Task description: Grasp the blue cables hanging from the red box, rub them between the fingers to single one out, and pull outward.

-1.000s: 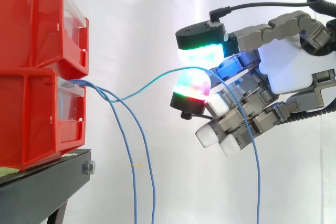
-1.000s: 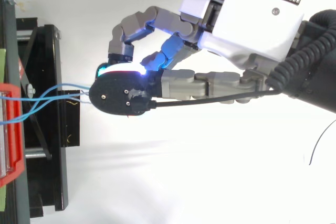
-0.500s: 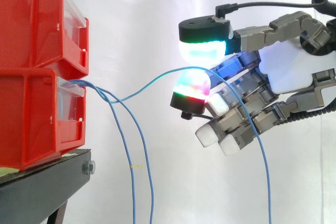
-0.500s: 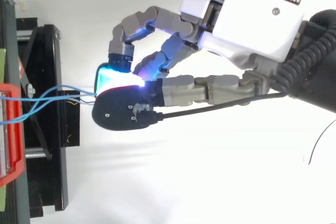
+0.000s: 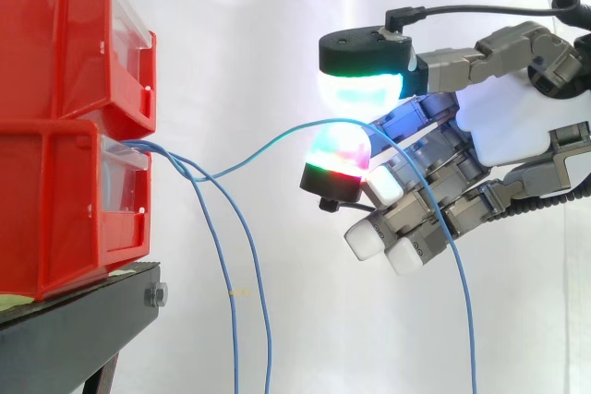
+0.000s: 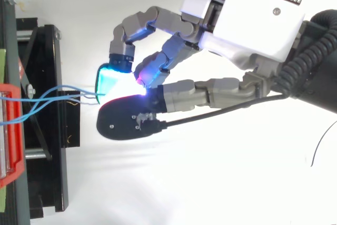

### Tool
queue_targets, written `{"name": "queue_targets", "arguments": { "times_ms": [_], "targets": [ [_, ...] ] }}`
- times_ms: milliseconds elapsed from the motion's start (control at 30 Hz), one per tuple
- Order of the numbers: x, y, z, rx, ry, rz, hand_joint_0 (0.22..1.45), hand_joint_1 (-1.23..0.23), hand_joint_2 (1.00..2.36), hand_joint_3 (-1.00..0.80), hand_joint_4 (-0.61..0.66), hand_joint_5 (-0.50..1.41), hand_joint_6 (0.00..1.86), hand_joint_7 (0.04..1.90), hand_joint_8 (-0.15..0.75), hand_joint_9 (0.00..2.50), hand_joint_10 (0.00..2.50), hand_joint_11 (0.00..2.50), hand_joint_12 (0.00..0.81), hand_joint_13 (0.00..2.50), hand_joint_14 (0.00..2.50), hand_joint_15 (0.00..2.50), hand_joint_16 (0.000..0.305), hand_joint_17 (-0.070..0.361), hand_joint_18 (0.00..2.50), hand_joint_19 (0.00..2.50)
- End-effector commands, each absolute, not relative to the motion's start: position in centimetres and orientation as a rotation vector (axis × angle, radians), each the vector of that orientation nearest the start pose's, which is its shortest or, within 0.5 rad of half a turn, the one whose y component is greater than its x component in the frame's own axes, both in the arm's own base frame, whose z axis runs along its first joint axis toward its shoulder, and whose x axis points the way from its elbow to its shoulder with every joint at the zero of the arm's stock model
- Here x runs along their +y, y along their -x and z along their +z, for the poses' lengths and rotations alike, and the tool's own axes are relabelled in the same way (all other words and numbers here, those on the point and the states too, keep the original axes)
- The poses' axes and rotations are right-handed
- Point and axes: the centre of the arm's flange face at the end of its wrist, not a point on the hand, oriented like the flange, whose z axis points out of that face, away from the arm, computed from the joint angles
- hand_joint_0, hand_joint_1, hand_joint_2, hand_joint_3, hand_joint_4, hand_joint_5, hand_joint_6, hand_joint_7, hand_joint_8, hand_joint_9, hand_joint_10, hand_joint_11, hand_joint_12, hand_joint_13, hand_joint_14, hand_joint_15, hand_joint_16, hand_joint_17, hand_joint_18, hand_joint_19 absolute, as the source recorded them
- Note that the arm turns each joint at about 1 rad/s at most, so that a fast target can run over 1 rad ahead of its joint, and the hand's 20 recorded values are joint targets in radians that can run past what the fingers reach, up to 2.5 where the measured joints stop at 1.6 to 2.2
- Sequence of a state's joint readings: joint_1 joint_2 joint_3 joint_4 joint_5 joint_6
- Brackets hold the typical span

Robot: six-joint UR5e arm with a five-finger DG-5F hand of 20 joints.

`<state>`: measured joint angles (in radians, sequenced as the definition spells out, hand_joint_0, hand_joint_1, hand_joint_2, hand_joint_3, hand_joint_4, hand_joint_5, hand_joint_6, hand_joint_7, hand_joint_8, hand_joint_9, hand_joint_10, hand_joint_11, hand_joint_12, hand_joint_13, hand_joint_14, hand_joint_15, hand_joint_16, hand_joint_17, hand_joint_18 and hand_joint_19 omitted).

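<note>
Pinching loosely, a curled finger's pad (image 5: 337, 156), glowing red, magenta and green, carried one blue cable (image 5: 470, 329) across its rounded top, and the thumb pad (image 5: 360, 89), glowing green and cyan under a black back, sat close above it. Whether the thumb actually pressed on the strand could not be told through the glow. From above, the thumb lay offset to one side of the cyan-lit finger pad. The remaining fingers were bent inward below, their pads white and blunt. Behind them the hand (image 5: 503, 122) showed grey jointed links and a smooth white palm shell.

That cable was thin, round and pale blue. It left the lower red bin (image 5: 55, 200), sagged, rose in a soft arc to the pads, then fell steeply across the bent fingers and out of view below. Two more blue cables (image 5: 263, 316) left the same bin, crossed just outside it and hung nearly straight down, well apart from the hand.

Both the lower bin and the upper red bin (image 5: 55, 34) were glossy moulded plastic with clear fronts, stacked on a matte black stand (image 5: 74, 339) before a white curtain (image 5: 240, 25).
</note>
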<state>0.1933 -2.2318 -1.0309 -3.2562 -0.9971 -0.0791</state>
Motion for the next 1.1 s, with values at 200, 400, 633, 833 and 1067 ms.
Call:
{"name": "queue_targets", "arguments": {
  "times_ms": [200, 400, 633, 833, 1067],
  "targets": [
    [-4.8, -73.02, 33.36, 1.162, -1.414, 0.7, 0.59, -0.77, 1.01, -0.28, 0.19, -0.11, 0.88, 1.12, 0.346, 1.06, 0.01, 0.55, 0.413, 0.83, 0.02, 0.48, 0.047, 0.106, 0.68, 0.48],
    [-4.7, -72.96, 33.32, 1.164, -1.419, 0.7, 0.59, -0.77, 1.02, -0.18, 0.18, -0.11, 0.89, 1.13, 0.358, 1.07, 0.02, 0.53, 0.43, 0.85, 0.02, 0.47, 0.05, 0.113, 0.71, 0.46],
    [-4.7, -72.98, 33.39, 1.162, -1.419, 0.702, 0.53, -0.71, 1.01, -0.41, 0.19, -0.11, 0.88, 1.09, 0.354, 1.07, 0.01, 0.55, 0.43, 0.84, 0.02, 0.48, 0.05, 0.112, 0.69, 0.48],
    [-4.7, -72.96, 33.32, 1.164, -1.419, 0.7, 0.5, -0.64, 1.0, -0.48, 0.19, -0.11, 0.87, 1.09, 0.363, 1.07, 0.01, 0.53, 0.442, 0.84, 0.02, 0.48, 0.052, 0.117, 0.7, 0.48],
    [-4.7, -72.96, 33.32, 1.164, -1.419, 0.7, 0.57, -0.63, 1.01, -0.21, 0.18, -0.1, 0.87, 1.12, 0.372, 1.09, 0.01, 0.52, 0.45, 0.85, 0.02, 0.47, 0.054, 0.121, 0.71, 0.47]
  ]
}}
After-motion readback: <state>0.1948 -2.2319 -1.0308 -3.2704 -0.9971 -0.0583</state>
